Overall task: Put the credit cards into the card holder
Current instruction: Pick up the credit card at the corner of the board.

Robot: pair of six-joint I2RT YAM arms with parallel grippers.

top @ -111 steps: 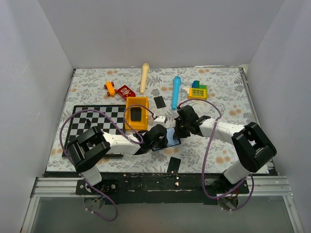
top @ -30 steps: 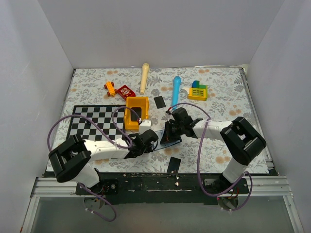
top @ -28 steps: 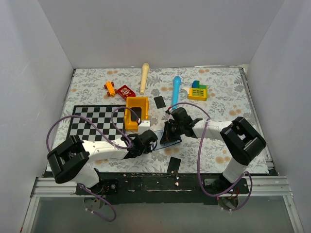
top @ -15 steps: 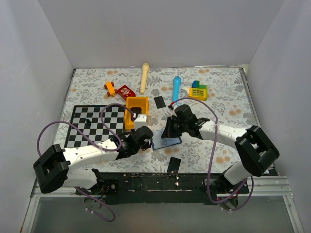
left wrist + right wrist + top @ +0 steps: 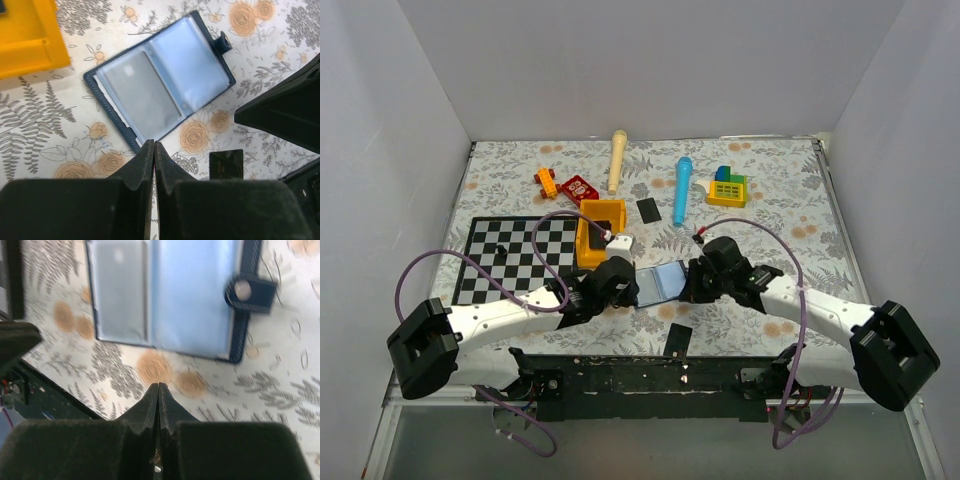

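Observation:
The card holder [image 5: 661, 282] lies open and flat on the flowered cloth, its light blue clear pockets facing up [image 5: 161, 84] [image 5: 170, 292]. A grey card shape shows through one pocket [image 5: 142, 95]. One black credit card [image 5: 679, 339] lies near the front edge and shows in the left wrist view [image 5: 226, 164]. Another black credit card [image 5: 647, 209] lies behind the holder. My left gripper [image 5: 634, 290] [image 5: 154, 145] is shut and empty just left of the holder. On the holder's right, my right gripper [image 5: 689, 289] [image 5: 158, 386] is shut and empty.
A yellow bin [image 5: 602, 232] [image 5: 27, 37] stands just behind the left gripper, beside a checkerboard [image 5: 515, 255]. Toys lie along the back: a cream stick [image 5: 617, 160], a blue stick [image 5: 682, 188], a block toy [image 5: 728, 186], a red piece [image 5: 580, 188] and an orange piece [image 5: 547, 182].
Both grippers have drawn back off the card holder, which now lies spread open. The right arm has swung toward the near edge and higher. The left arm has risen.

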